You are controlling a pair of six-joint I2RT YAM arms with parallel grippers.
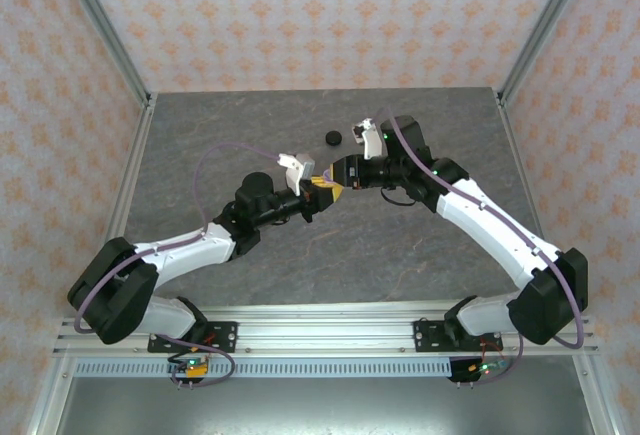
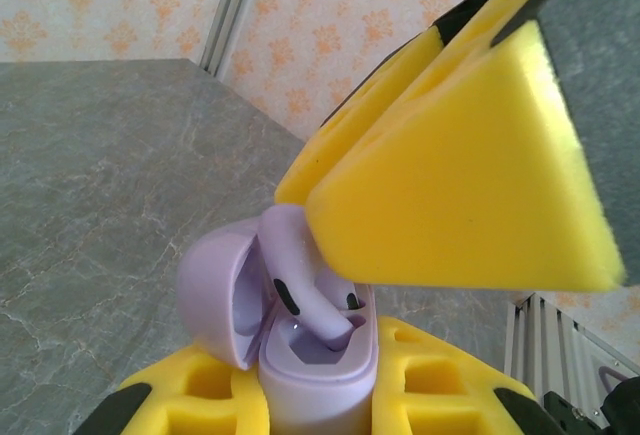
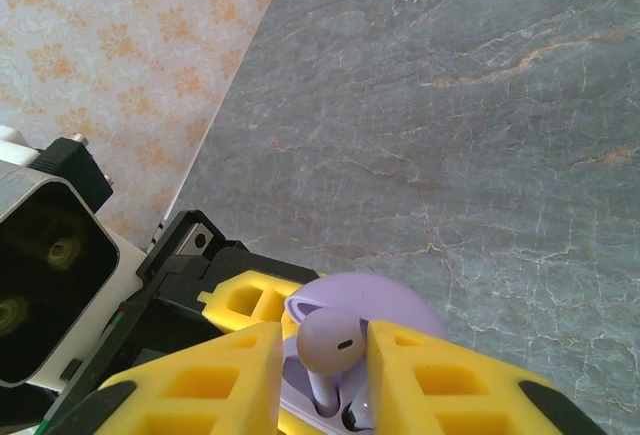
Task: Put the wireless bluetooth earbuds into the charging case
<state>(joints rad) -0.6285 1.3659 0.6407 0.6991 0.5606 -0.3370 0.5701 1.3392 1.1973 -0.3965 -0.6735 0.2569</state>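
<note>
Nearest the bases, the left fingers [image 2: 200, 395] are seen clamped on the lilac case [image 2: 320, 380]. It is held up off the bench [image 1: 180, 125] with its lid [image 2: 215, 285] swung open. Just beyond, the right fingers [image 3: 200, 385] are pinched on a lilac earbud [image 3: 335, 340]. It is gripped by the head, with the stem pointed down into the case.

Insertion is judged to be the step in hand. The stem is lodged in one well, but the earbud is tilted and its head stands proud of the rim, so it is not yet seated. Something dark is glimpsed in the other well, too small to tell.

What is called for next, by the look of it, is a slight righting of the earbud and a short push down until it drops home. A release by the right fingers would then be needed, with the case held steady throughout.

The earbud is seen to be smooth, glossy and pale lilac. A small dark slit is marked on the head and a dark patch on the inner side.

Farther out, a round black case [image 1: 332, 137] is seen lying on the bench, apart from the meeting arms.
</note>
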